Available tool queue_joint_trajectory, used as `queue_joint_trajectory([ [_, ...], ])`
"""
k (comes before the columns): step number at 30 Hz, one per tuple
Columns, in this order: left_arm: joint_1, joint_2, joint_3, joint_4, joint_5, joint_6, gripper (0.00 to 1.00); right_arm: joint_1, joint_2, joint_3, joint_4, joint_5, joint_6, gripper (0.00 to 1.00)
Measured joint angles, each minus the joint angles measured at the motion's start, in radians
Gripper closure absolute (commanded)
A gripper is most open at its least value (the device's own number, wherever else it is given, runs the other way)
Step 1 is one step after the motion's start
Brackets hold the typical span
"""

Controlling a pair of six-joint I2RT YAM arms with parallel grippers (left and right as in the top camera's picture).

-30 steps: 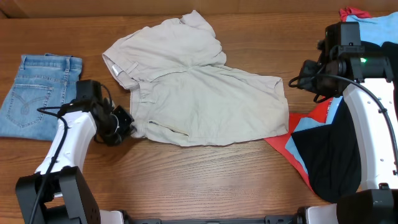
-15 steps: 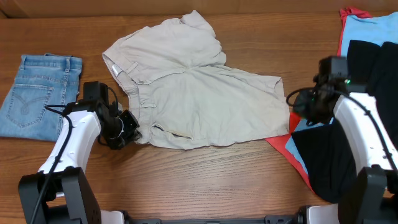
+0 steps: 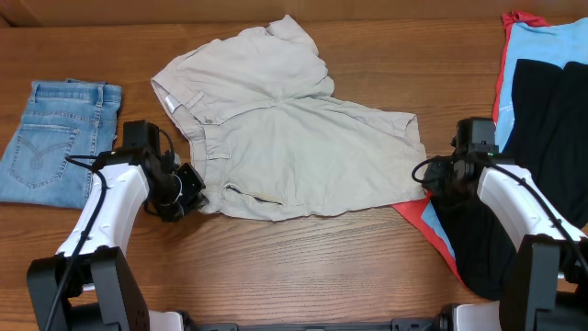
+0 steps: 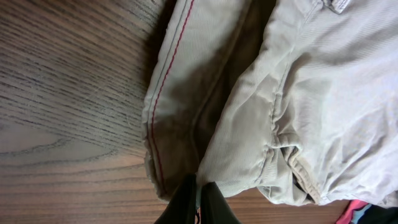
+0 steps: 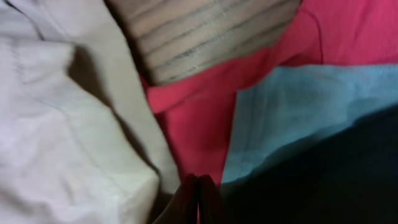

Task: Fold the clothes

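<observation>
The large, rumpled beige cotton shorts [image 3: 294, 138] lie spread flat across the middle of the brown wooden table [image 3: 303, 267], waistband toward the left. At their lower left edge sits the left gripper [image 3: 188, 188], its jaws pressed together right at the red-stitched hem; whether any cloth is pinched between them cannot be told. At the shorts' right corner the right gripper [image 3: 430, 175] is also closed tight, its tips [image 5: 198, 193] over a red garment [image 3: 427, 216] that pokes out from under a light-blue garment [image 3: 542, 46] and a black garment [image 3: 533, 184]. Well apart at the far left lies a folded denim-blue garment [image 3: 55, 138].
</observation>
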Motion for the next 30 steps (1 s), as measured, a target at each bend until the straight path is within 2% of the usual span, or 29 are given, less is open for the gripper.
queue_joint_trajectory([
  [9, 0.0, 0.0, 0.0, -0.001, -0.003, 0.0, 0.96, 0.0, -0.003, -0.101, 0.11, 0.059, 0.011, 0.94],
  [17, 0.0, 0.0, 0.0, -0.01, -0.003, 0.0, 0.96, -0.017, -0.007, -0.114, 0.126, 0.16, 0.021, 0.94],
  [24, 0.0, 0.0, 0.0, -0.016, -0.003, 0.022, 0.96, -0.236, 0.011, -0.109, 0.158, 0.197, 0.068, 0.94],
  [27, 0.0, 0.0, 0.0, -0.021, -0.004, 0.026, 0.96, -0.36, 0.016, -0.102, 0.157, 0.191, 0.094, 0.86],
  [30, 0.0, 0.0, 0.0, -0.04, -0.016, 0.029, 0.96, -0.471, 0.022, -0.09, 0.15, 0.167, 0.102, 0.86],
])
